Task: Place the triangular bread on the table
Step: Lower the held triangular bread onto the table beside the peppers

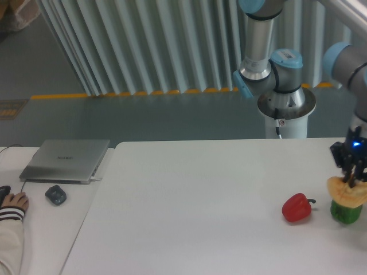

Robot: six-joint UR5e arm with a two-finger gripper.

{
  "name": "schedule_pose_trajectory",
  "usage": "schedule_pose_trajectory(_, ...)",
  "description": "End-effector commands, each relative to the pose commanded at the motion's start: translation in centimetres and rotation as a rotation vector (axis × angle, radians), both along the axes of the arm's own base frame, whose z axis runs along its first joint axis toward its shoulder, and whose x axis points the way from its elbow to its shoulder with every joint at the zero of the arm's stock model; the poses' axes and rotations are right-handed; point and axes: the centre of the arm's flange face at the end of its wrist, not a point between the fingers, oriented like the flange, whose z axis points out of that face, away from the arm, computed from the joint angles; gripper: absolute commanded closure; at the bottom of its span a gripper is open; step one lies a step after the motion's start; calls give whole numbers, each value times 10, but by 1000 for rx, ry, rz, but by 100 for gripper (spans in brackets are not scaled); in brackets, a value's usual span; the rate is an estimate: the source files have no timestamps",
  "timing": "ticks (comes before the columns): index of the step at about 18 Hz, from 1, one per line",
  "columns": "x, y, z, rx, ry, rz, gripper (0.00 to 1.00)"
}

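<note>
Bread of this kind handles as a light, brittle thing: the triangular bread (347, 193) hangs at the far right of the view, pinched in the hand (351, 179), which is clamped on its upper edge with the dark fingers reaching down into the crust. It sits in the air just above the green pepper (345, 212), hiding that pepper's top; whether the two touch I cannot tell. The pastry shows as a pale golden, rounded slab with a rough, flaky edge, and I judge it to weigh very little, to be stiff enough to keep its shape when held by one rim, yet crumbly, so a hard squeeze would likely crack the crust and shed flakes. An edge grip across the thin dimension, as here, looks the sensible hold.

By contrast the red pepper (297, 208) is glossy, smooth and bulbous, with a short dark stem, and stands on the table (195, 206) near the green one. The table is plain white, matte and flat, offering wide bare surface to the left of the peppers for setting the bread down gently.
</note>
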Motion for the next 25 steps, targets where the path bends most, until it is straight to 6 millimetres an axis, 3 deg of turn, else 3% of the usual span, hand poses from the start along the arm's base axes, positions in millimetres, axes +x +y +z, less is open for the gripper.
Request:
schedule_pose_trajectory(4, 15, 46, -13, 90, 78, 114, 91)
schedule_pose_trajectory(7, 26, 68, -35, 24, 146, 92, 91)
schedule_pose_trajectory(8, 31, 70, -44, 0, 146, 66, 91)
schedule_pose_trajectory(9, 36, 69, -65, -40, 138, 49, 91)
schedule_pose_trajectory(11, 30, 68, -80, -94, 165, 51, 91)
schedule_pose_trajectory(17, 23, 69, -85, -102, 198, 27, 87)
schedule_pose_trajectory(20, 22, 69, -83, -102, 205, 33, 58)
schedule_pose_trajectory(21, 20, 66, -80, -122, 228, 35, 1)
schedule_pose_trajectory(25, 16, 61, -74, -152, 263, 36, 0)
